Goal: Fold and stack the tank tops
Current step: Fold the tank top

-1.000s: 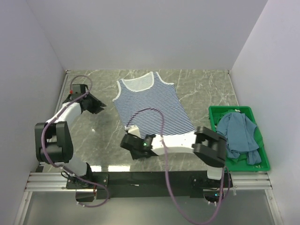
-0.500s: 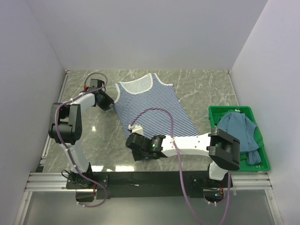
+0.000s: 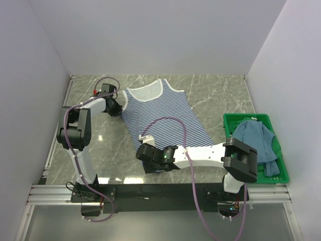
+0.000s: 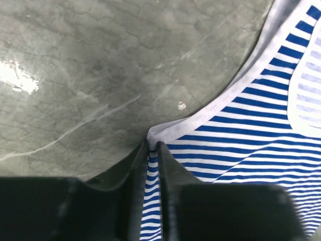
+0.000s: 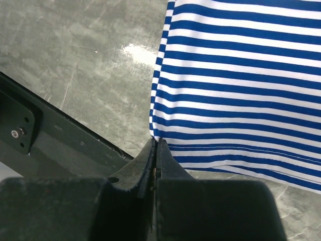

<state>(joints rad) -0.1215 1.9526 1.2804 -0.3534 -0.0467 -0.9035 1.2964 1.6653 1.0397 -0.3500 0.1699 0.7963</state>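
The navy-and-white striped tank top (image 3: pixel 163 113) lies flat on the marble table, neck toward the back. My left gripper (image 3: pixel 118 108) sits at its left armhole edge. In the left wrist view that gripper (image 4: pixel 153 146) is shut on a fold of striped cloth (image 4: pixel 241 130) below the white trim. My right gripper (image 3: pixel 142 152) is at the near left hem corner, and in the right wrist view it (image 5: pixel 156 141) is shut on that corner of the striped top (image 5: pixel 235 75). The teal-blue tank top (image 3: pixel 256 140) lies bunched in the crate.
The green plastic crate (image 3: pixel 241 117) stands at the right edge of the table. A purple cable (image 3: pixel 173 120) arches over the striped top's lower half. The black base rail (image 5: pixel 50 135) runs just in front of the right gripper. White walls enclose the table on three sides.
My left gripper swung right from the bare table to the striped top's left armhole edge and closed on the cloth. The right gripper stayed shut at the hem corner, shifting slightly.
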